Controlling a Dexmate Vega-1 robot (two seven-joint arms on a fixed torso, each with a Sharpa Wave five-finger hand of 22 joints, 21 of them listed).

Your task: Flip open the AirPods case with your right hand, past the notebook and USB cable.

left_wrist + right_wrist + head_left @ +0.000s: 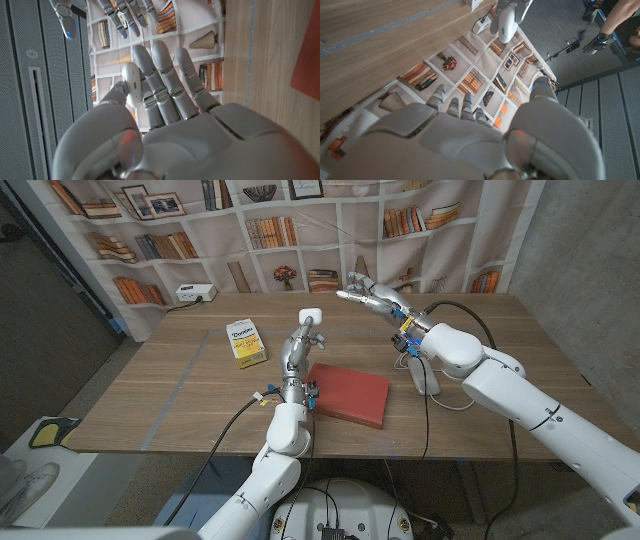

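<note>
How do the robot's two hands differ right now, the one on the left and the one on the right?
The left hand is raised above the table and holds a small white AirPods case at its fingertips; the right hand holds nothing. The left hand points forward, while the right hand reaches sideways toward the case with its fingers spread. The left hand sits near the red notebook; the right hand hangs farther back, by the bookshelf backdrop. Both are pale, jointed hands lifted off the table.

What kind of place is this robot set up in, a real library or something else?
Probably a lab or test room, not a library. The bookshelves are printed on a hanging backdrop, beside a bare concrete wall. Cables trail over the table, and a person's hand shows in the right wrist view.
</note>
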